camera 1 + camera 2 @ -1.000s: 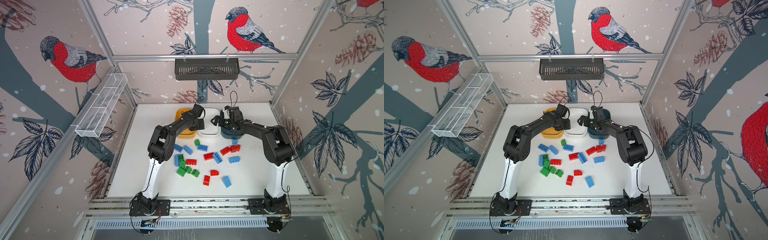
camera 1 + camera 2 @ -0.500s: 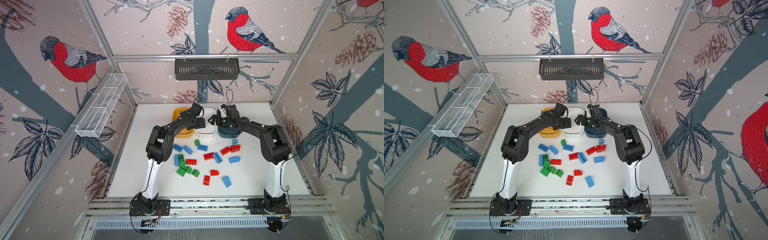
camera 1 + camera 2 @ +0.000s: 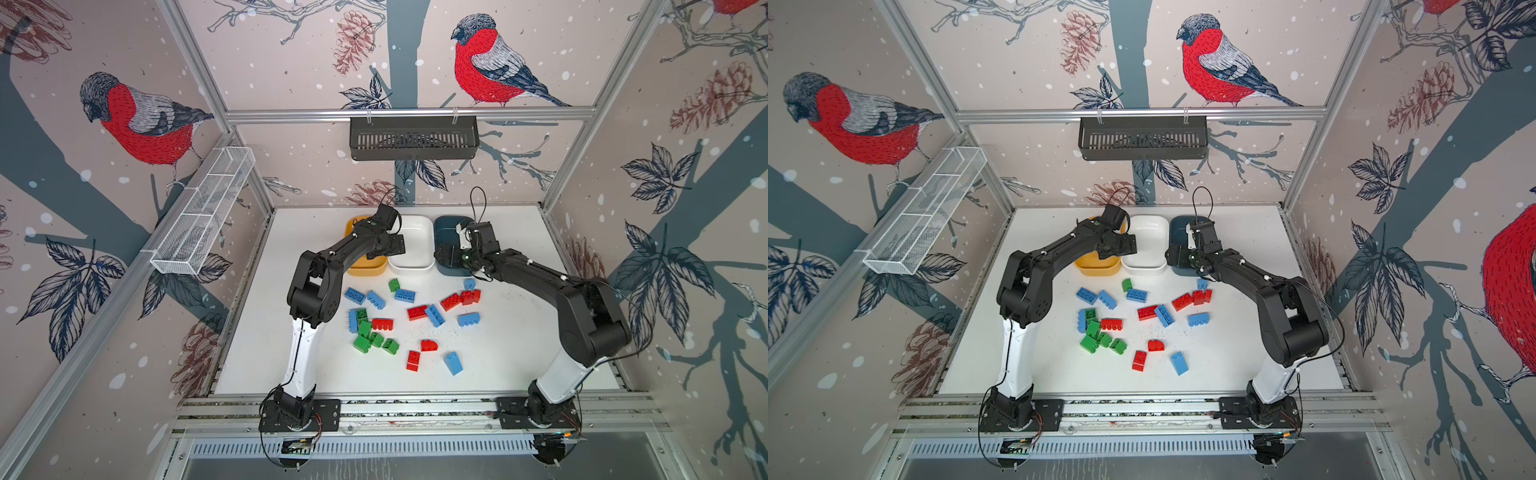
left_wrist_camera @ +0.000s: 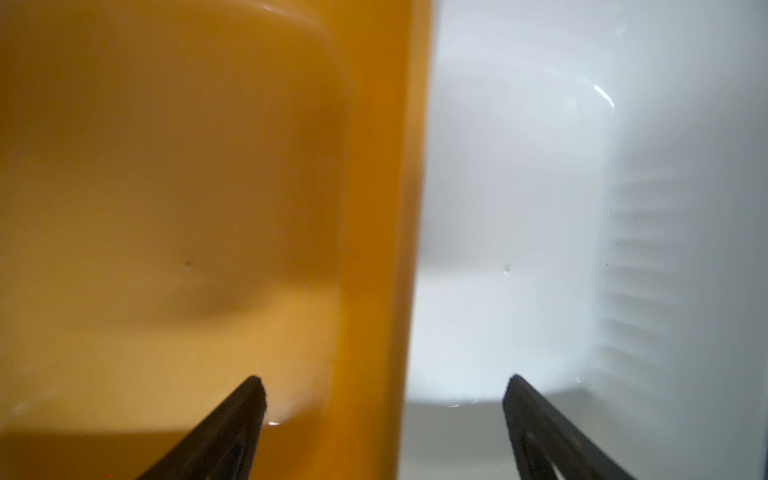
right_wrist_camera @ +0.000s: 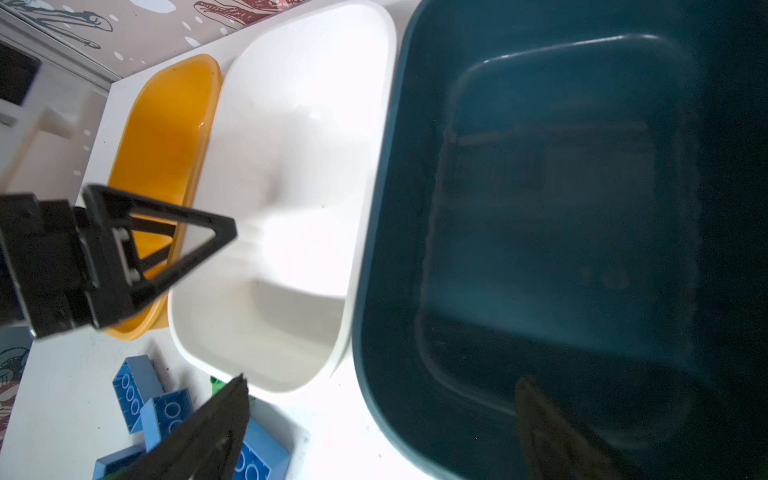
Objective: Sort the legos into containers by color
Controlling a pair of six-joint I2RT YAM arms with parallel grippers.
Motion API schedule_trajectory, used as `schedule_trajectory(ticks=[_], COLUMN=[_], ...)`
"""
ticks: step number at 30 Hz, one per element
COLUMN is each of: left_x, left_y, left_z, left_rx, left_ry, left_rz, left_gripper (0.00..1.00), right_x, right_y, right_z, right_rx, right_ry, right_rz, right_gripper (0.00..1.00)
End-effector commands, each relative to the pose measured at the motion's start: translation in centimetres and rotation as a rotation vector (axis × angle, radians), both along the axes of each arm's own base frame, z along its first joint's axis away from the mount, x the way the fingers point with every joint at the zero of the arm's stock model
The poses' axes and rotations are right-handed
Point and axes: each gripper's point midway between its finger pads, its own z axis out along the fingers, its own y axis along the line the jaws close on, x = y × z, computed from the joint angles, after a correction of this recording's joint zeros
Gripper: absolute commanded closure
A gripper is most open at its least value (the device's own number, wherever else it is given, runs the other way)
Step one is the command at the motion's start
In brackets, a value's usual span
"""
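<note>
Left gripper (image 4: pixel 385 381) hangs wide open over the meeting rims of yellow tub (image 4: pixel 374 166) and white tub (image 4: pixel 519 145). Right gripper (image 5: pixel 383 378) is wide open over the teal tub (image 5: pixel 390 208) — its floor too dark to read. Legos (image 3: pixel 417 312) lie loose on the table (image 3: pixel 519 353).

Scattered legos (image 3: pixel 1111 323) before seemingly empty tubs (image 3: pixel 1144 269)

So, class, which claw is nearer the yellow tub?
Left. The left claw hangs over the rims where the yellow tub meets the white tub. The right claw is past the white tub, at the dark teal tub's corner.
</note>
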Motion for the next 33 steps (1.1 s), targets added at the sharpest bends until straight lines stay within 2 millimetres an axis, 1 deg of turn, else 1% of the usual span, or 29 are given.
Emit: schedule_trajectory(ticks=[1,3,5,10,13,14,16,21,22,26,30,33], left_x=[0.8,1.3,1.9,3.4,4.0,4.0,3.9,3.3,3.1,2.1,1.5,1.4], left_y=[0.7,1.2,2.4,6.3,8.8,9.4,9.8,8.1,7.4,3.5,0.8,-0.7], left_z=[2.4,3.4,3.4,1.9,1.5,1.4,1.3,2.1,2.4,2.9,2.4,2.3], left_rx=[-0.136,-0.239,-0.272,-0.260,-0.236,-0.234,-0.251,-0.299,-0.310,-0.335,-0.351,-0.374], left_ry=[-0.067,-0.092,-0.099,-0.079,-0.082,-0.081,-0.078,-0.078,-0.080,-0.070,-0.039,-0.029], left_rz=[-0.036,-0.067,-0.058,0.022,0.089,0.107,0.117,0.074,0.056,-0.040,-0.085,-0.107], left_gripper=[0.03,0.03,0.03,0.03,0.03,0.03,0.03,0.03,0.03,0.03,0.03,0.03], right_x=[-0.8,-1.0,-1.1,-1.3,-1.5,-1.6,-1.7,-2.1,-2.1,-2.2,-2.4,-2.8], right_y=[-1.7,-2.6,-3.4,-4.8,-5.6,-6.1,-6.7,-7.8,-7.9,-8.0,-7.7,-7.4], right_z=[0.4,1.1,1.8,3.8,4.5,4.7,4.8,4.8,4.8,4.7,4.4,3.9], right_rx=[-0.066,-0.096,-0.106,-0.069,-0.072,-0.078,-0.089,-0.084,-0.081,-0.068,-0.060,-0.054], right_ry=[-0.015,-0.034,-0.060,-0.127,-0.152,-0.155,-0.158,-0.159,-0.160,-0.159,-0.149,-0.138], right_rz=[-0.036,-0.064,-0.104,-0.191,-0.224,-0.236,-0.251,-0.277,-0.282,-0.285,-0.277,-0.248], right_gripper=[0.01,0.00,0.00,0.01,0.01,0.01,0.01,0.01,0.01,0.01,0.01,0.00])
